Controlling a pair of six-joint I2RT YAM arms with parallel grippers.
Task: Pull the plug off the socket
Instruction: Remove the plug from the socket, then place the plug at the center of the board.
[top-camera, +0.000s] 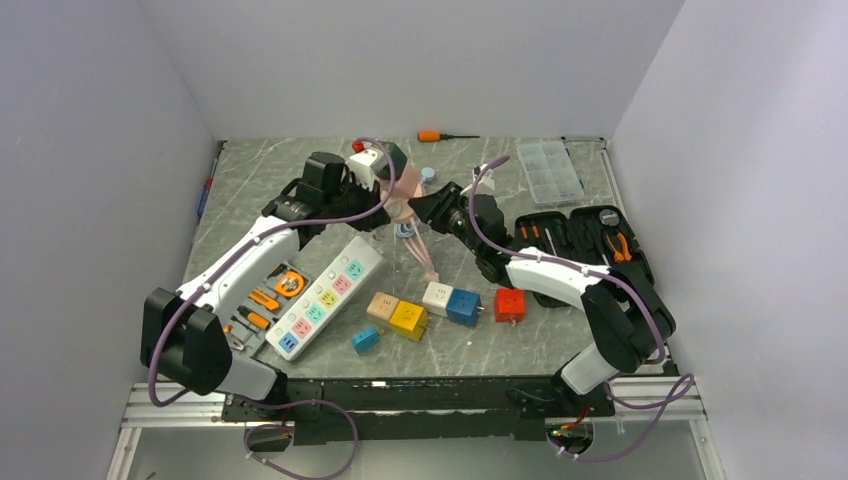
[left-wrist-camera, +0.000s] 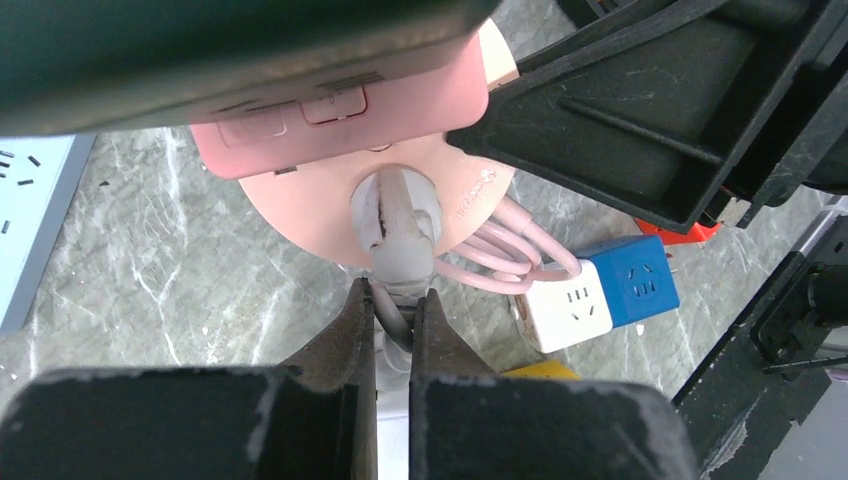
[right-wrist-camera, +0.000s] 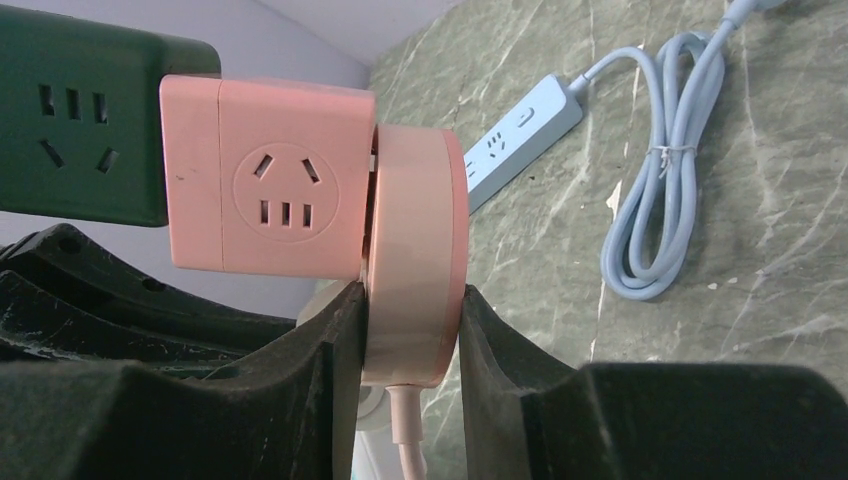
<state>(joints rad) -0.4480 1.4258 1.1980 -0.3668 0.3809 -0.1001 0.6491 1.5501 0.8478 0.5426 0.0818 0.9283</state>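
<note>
Lying flat on the grey marbled table (top-camera: 560, 340), outlets up, the long white power strip with pastel outlets (top-camera: 325, 297) runs diagonally from near-left to far-right. Its near end is close to the table's front edge, with a grey tool tray (top-camera: 262, 300) just beside its left flank. Farther back, held off the table, the right gripper (right-wrist-camera: 412, 300) clamps a round pink disc (right-wrist-camera: 420, 230). The left gripper (left-wrist-camera: 392, 300) is pinched together on the pale grey plug in the disc. Small print on the disc is too blurred to read.

1. Socket (top-camera: 325, 297): round pink disc trailing a pink cord; sits flush against a pink cube, raised off the table (top-camera: 470, 350).
2. Plug (right-wrist-camera: 415, 270): pale grey; sits in the pink disc, raised off the table.
</note>
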